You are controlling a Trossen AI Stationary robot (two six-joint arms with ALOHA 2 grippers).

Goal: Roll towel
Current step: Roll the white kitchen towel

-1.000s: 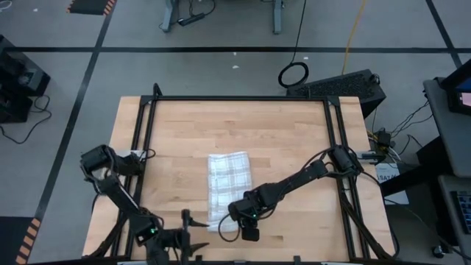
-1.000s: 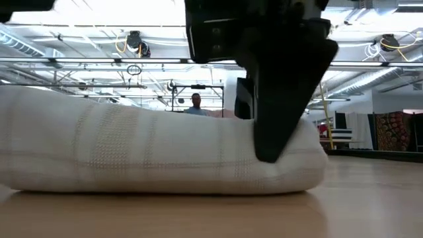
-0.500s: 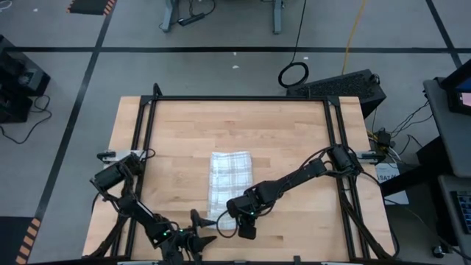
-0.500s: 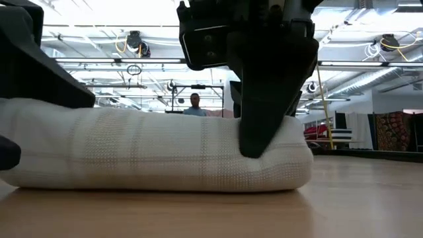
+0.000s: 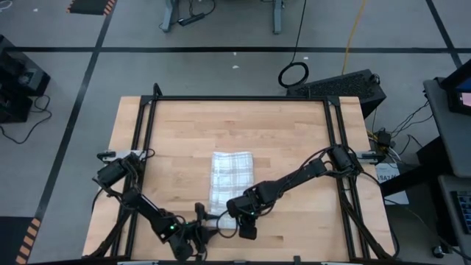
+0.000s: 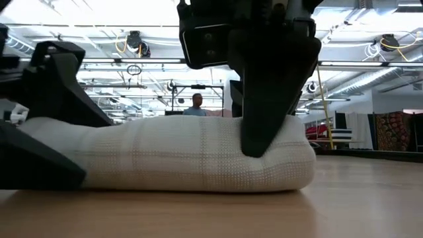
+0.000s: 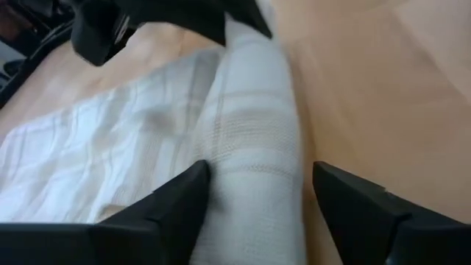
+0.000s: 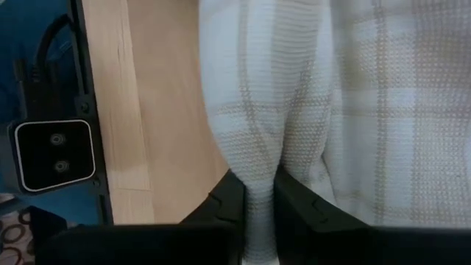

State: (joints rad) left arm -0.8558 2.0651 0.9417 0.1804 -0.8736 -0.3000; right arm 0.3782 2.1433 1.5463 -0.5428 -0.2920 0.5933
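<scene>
Here the right pincer (image 8: pixel 256 210) pinches the towel's (image 5: pixel 230 173) rolled end; left pincer (image 7: pixel 257 210) straddles it wide.

One white plaid cloth towel (image 5: pixel 229 179), partly rolled, lies on one pale wooden counter (image 5: pixel 176 140). Two dark two-finger tools: left tool (image 5: pixel 205 225), right tool (image 5: pixel 234 219). One person (image 6: pixel 196 102) stands beyond.

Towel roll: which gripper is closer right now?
Right. The right gripper is pinched shut on the rolled end of the towel. The left gripper is open, its fingers either side of the roll's other end, not yet closed on it.
</scene>
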